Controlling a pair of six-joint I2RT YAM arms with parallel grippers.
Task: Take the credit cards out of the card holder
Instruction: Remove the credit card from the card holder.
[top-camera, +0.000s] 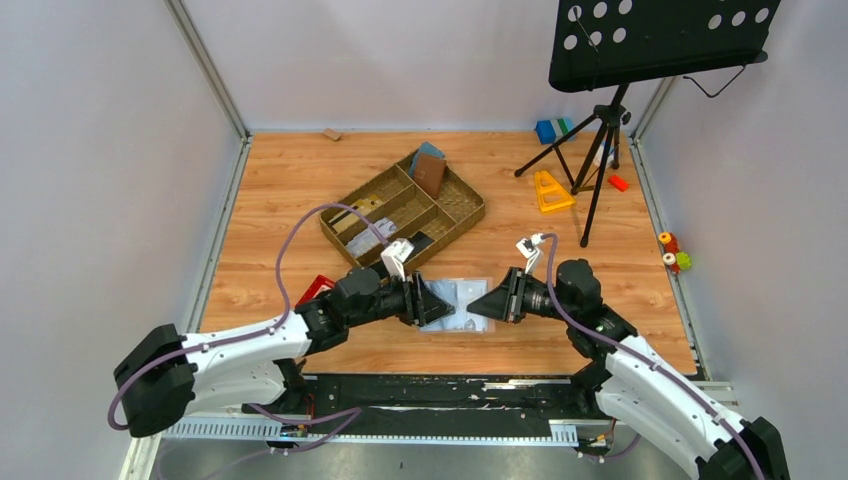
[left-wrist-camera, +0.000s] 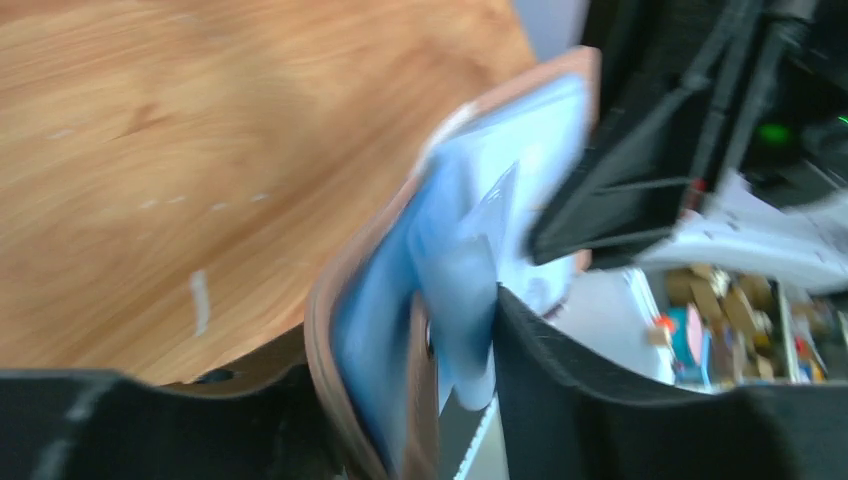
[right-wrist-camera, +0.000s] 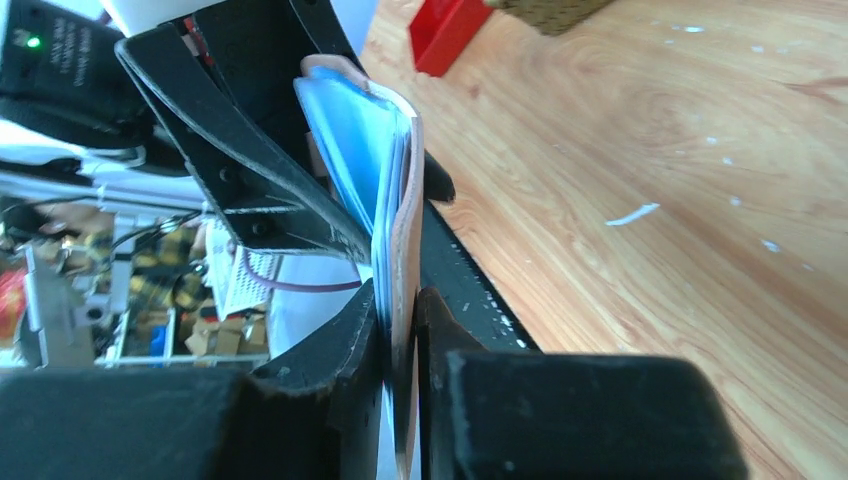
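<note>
Both your hands meet at the card holder (right-wrist-camera: 398, 190): right hand (right-wrist-camera: 401, 335) pinches its tan edge tight; left hand (top-camera: 443, 304) straddles it, maybe gripping, too blurry to tell.

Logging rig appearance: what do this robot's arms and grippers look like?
The left arm and right arm have white shells with black joints. A mauve cable loops along each. The left gripper and right gripper are black with wedge-shaped fingers; a small white block tops each wrist.

Wooden table (top-camera: 290, 180) bearing compartment tray (top-camera: 456, 204)
</note>
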